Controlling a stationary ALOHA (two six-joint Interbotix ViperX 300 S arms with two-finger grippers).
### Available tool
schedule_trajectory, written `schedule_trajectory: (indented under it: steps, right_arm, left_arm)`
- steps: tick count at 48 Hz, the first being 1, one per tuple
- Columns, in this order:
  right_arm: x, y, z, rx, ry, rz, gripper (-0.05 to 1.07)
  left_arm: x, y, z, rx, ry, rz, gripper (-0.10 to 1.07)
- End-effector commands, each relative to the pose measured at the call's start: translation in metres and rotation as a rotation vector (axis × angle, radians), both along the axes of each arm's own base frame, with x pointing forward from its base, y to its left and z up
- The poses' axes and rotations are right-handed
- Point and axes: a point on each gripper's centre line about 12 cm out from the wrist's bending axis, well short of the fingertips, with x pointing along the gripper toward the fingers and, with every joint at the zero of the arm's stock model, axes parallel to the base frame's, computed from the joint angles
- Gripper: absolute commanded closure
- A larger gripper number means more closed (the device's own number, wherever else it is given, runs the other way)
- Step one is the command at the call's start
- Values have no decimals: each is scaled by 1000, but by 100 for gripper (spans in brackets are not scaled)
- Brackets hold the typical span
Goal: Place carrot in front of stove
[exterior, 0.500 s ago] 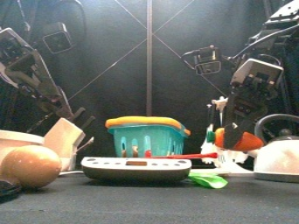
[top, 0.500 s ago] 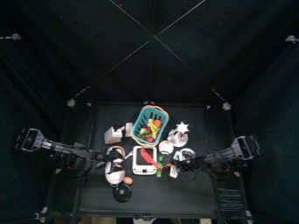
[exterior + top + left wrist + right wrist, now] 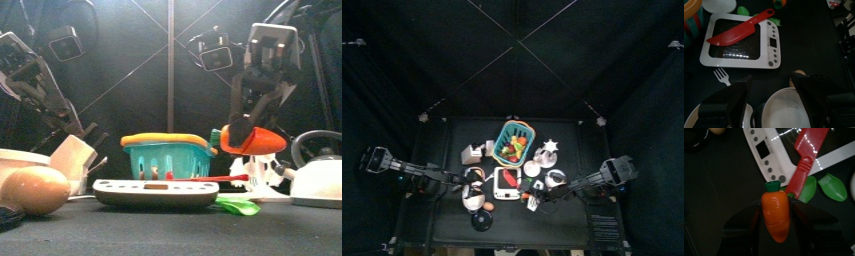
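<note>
My right gripper (image 3: 249, 138) is shut on the orange carrot (image 3: 254, 140) and holds it in the air, above the table and to the right of the stove (image 3: 156, 192). In the right wrist view the carrot (image 3: 776, 216) sits between the jaws, green top pointing at the stove's edge (image 3: 768, 156). The stove is a white block with a red knife (image 3: 209, 178) lying on it. In the top view the right gripper (image 3: 541, 196) is at the stove's (image 3: 506, 183) front right corner. My left gripper (image 3: 771, 80) is open and empty over a white bowl (image 3: 784, 107), beside the stove (image 3: 741, 42).
A green basket (image 3: 167, 158) stands behind the stove. A white kettle (image 3: 318, 170) is at the right, a beige box (image 3: 70, 160) and a brown egg (image 3: 34, 190) at the left. Green leaves (image 3: 241, 205) lie by the stove's front right corner. A white fork (image 3: 721, 76) lies near the bowl.
My right gripper has lifted the carrot higher and moved it left and toward the table's front. The left arm has not moved.
</note>
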Motion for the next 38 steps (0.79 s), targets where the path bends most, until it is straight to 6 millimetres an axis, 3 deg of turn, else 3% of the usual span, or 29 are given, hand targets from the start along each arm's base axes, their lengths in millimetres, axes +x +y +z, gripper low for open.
schedule_trajectory:
  steps: [1, 14, 23, 38]
  right_arm:
    - [19, 7, 18, 84, -45, -61, 53]
    - [35, 18, 23, 273, -56, -327, 54]
    - [35, 26, 24, 249, -83, -549, 54]
    - [59, 57, 10, 272, -208, -806, 53]
  left_arm:
    - [5, -1, 7, -4, -26, -1, 2]
    - [5, -1, 8, -4, -30, -3, 2]
    - [4, -2, 6, -2, -24, -6, 2]
    - [2, -2, 4, 0, -16, -10, 2]
